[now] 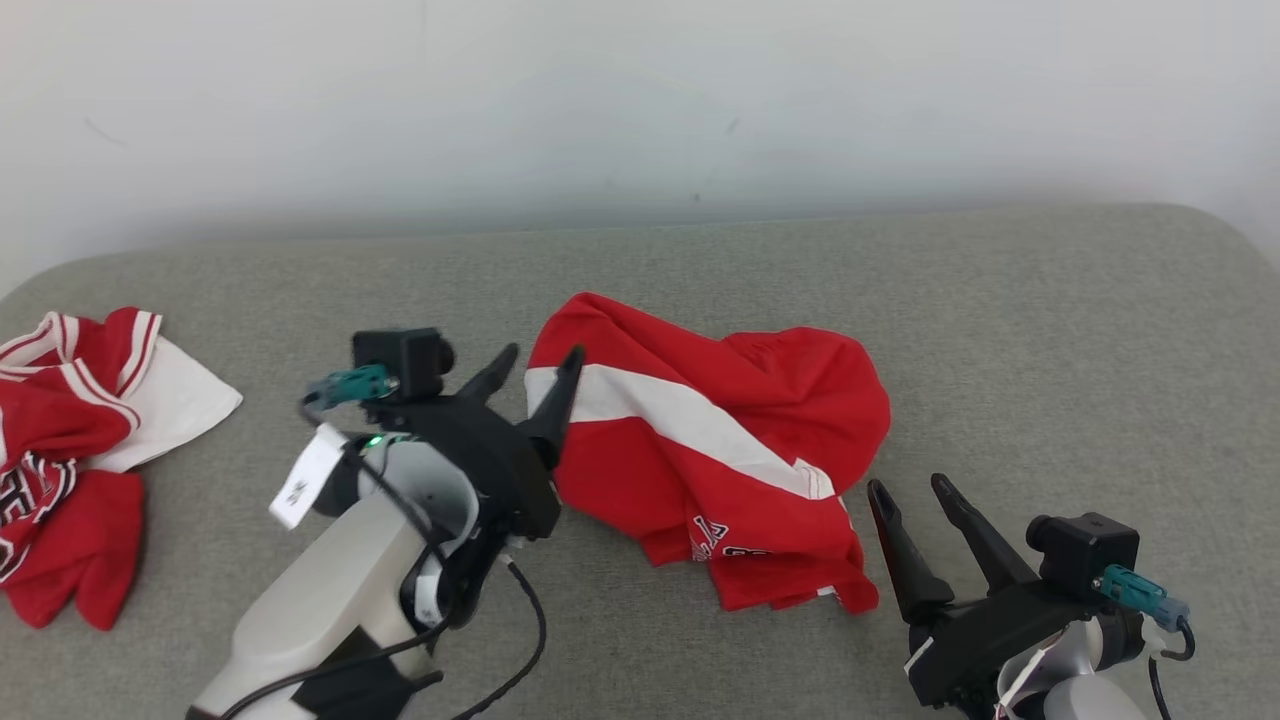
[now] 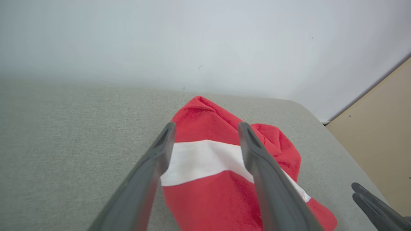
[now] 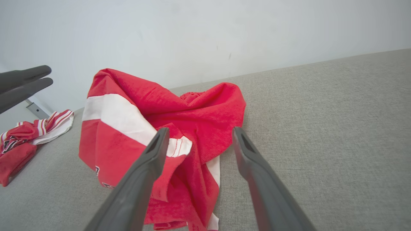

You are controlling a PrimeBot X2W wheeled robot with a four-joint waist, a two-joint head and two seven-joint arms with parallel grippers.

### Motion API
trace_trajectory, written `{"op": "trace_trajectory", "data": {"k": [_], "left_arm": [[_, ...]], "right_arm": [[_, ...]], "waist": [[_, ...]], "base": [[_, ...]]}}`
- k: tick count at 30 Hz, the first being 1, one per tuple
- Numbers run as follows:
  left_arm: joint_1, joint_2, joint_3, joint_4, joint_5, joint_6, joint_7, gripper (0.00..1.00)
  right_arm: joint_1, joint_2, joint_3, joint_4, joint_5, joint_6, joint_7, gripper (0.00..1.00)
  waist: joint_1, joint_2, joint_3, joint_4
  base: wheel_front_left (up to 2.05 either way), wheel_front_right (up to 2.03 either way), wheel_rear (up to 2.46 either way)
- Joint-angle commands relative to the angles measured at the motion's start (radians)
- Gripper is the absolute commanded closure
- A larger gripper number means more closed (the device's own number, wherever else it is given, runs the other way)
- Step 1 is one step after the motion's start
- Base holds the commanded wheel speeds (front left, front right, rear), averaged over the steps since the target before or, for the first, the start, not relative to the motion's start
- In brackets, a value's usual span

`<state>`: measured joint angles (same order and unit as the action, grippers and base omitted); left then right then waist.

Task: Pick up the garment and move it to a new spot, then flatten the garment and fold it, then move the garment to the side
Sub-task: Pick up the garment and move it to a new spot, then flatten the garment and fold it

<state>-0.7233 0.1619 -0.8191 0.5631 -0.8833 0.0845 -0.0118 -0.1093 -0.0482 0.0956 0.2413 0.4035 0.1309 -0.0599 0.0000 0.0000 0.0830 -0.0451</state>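
Observation:
A crumpled red garment (image 1: 720, 440) with a white band lies in a heap on the grey fabric surface, near the middle. My left gripper (image 1: 540, 362) hovers at its left edge, fingers spread and empty; the left wrist view shows the garment (image 2: 205, 160) between and beyond the open fingers (image 2: 160, 150). My right gripper (image 1: 908, 488) stands open just off the heap's lower right corner. In the right wrist view the garment (image 3: 154, 112) lies ahead and to the left of the spread fingers (image 3: 154, 150), with nothing held.
A second red and white garment (image 1: 70, 450) lies bunched at the far left of the surface. A pale wall (image 1: 640, 100) rises behind the rounded back edge. Bare grey fabric (image 1: 1080, 350) stretches to the right. A tan floor (image 2: 382, 128) shows past the surface's right corner.

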Motion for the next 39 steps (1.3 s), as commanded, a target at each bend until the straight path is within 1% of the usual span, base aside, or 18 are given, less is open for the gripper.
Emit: {"op": "trace_trajectory", "data": {"k": [1, 7, 11, 15, 19, 21, 26, 27, 29, 33, 39], "left_arm": [[0.024, 0.014, 0.013, -0.016, 0.001, 0.008, -0.018, 0.0], [0.135, 0.085, 0.073, -0.166, -0.006, 0.066, -0.133, 0.0], [0.221, 0.136, 0.127, -0.296, 0.003, 0.112, -0.213, 0.0], [0.318, 0.165, 0.208, -0.433, 0.022, 0.149, -0.247, 0.0], [0.41, 0.178, 0.257, -0.537, 0.049, 0.144, -0.254, 0.0], [0.449, 0.181, 0.28, -0.573, 0.067, 0.132, -0.255, 0.0], [0.545, 0.201, 0.315, -0.613, 0.093, 0.092, -0.254, 0.0], [0.545, 0.201, 0.315, -0.613, 0.093, 0.092, -0.254, 0.0], [0.574, 0.219, 0.315, -0.614, 0.106, 0.084, -0.254, 0.0], [0.61, 0.245, 0.303, -0.613, 0.138, 0.088, -0.254, 0.0], [0.635, 0.263, 0.298, -0.595, 0.17, 0.109, -0.254, 0.0]], "right_arm": [[0.009, -0.004, -0.003, -0.004, 0.003, 0.0, 0.004, 0.0], [0.004, -0.004, -0.013, -0.017, 0.001, 0.0, 0.031, 0.0], [0.006, -0.005, -0.033, -0.028, 0.015, 0.0, 0.06, 0.0], [0.009, -0.004, -0.065, -0.034, 0.058, 0.0, 0.098, 0.0], [0.0, -0.004, -0.093, -0.026, 0.098, 0.0, 0.158, 0.0], [-0.009, -0.005, -0.105, -0.02, 0.108, 0.0, 0.195, 0.0], [-0.041, -0.004, -0.12, 0.007, 0.11, 0.0, 0.314, 0.0], [-0.041, -0.004, -0.12, 0.007, 0.11, 0.0, 0.314, 0.0], [-0.055, -0.005, -0.132, 0.016, 0.094, 0.0, 0.361, 0.0], [-0.078, -0.004, -0.158, 0.027, 0.071, 0.0, 0.44, 0.0], [-0.093, -0.004, -0.171, 0.049, 0.067, 0.0, 0.511, 0.0]], "waist": [[0.0, 0.0, 0.001, 0.018], [0.0, 0.0, -0.007, 0.061], [0.0, 0.0, -0.014, 0.091], [0.0, 0.0, -0.023, 0.118], [0.0, 0.0, -0.028, 0.136], [0.0, 0.0, -0.029, 0.142], [0.0, 0.0, -0.028, 0.153], [0.0, 0.0, -0.028, 0.153], [0.0, 0.0, -0.026, 0.158], [0.0, 0.0, -0.02, 0.172], [0.0, 0.0, -0.012, 0.199]], "base": [[0.0, 0.0, 0.0], [0.0, 0.0, 0.0], [0.0, 0.0, 0.0], [0.0, 0.0, 0.0], [0.0, 0.0, 0.0], [0.0, 0.0, 0.0], [0.0, 0.0, 0.0], [0.0, 0.0, 0.0], [0.0, 0.0, 0.0], [0.0, 0.0, 0.0], [0.0, 0.0, 0.0]]}}
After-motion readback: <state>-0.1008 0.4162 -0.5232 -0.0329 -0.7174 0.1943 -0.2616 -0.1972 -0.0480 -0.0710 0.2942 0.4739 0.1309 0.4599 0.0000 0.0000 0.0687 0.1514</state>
